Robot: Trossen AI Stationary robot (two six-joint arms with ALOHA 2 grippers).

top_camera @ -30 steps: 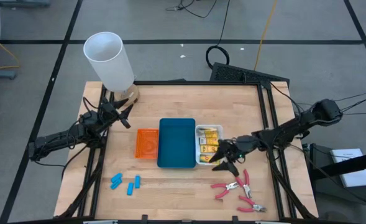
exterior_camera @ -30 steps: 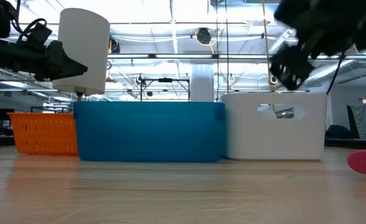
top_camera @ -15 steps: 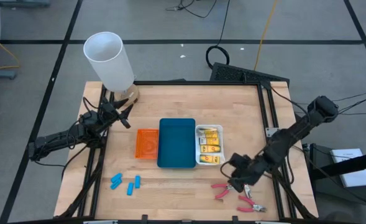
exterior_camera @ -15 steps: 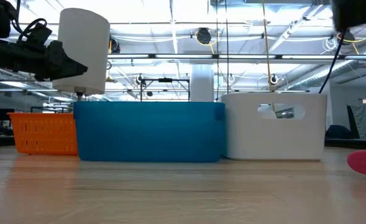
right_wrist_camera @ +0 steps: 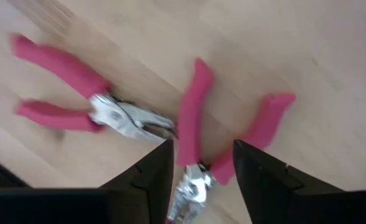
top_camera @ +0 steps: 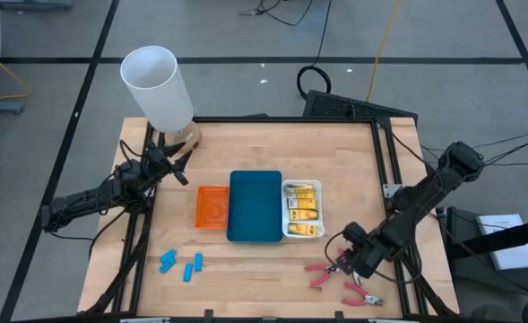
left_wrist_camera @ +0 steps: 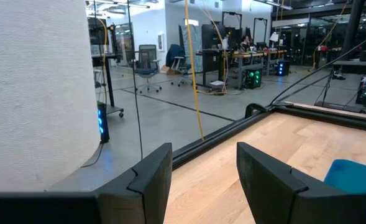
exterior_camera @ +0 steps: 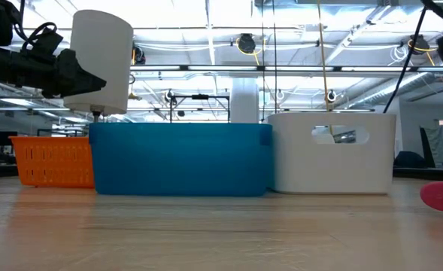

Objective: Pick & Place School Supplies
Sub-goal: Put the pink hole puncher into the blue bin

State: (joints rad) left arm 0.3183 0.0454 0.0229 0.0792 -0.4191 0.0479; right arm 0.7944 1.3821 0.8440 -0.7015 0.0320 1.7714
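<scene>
While over pliers [right_wrist_camera: 192,134], right pincer [right_wrist_camera: 198,163].

The right claw [top_camera: 347,266] has swung away from the white rectangular tray [top_camera: 317,208] of yellow packets, dropping low over the pink-handled metal pliers [right_wrist_camera: 192,134], fingers narrowing.

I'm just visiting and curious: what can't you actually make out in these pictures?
- Pliers, right wrist view: blurred, and the right hand covers the jaws.
- White bin, low view: its wall hides the contents.
- Pink thing, low view: cut off by the edge.
</scene>
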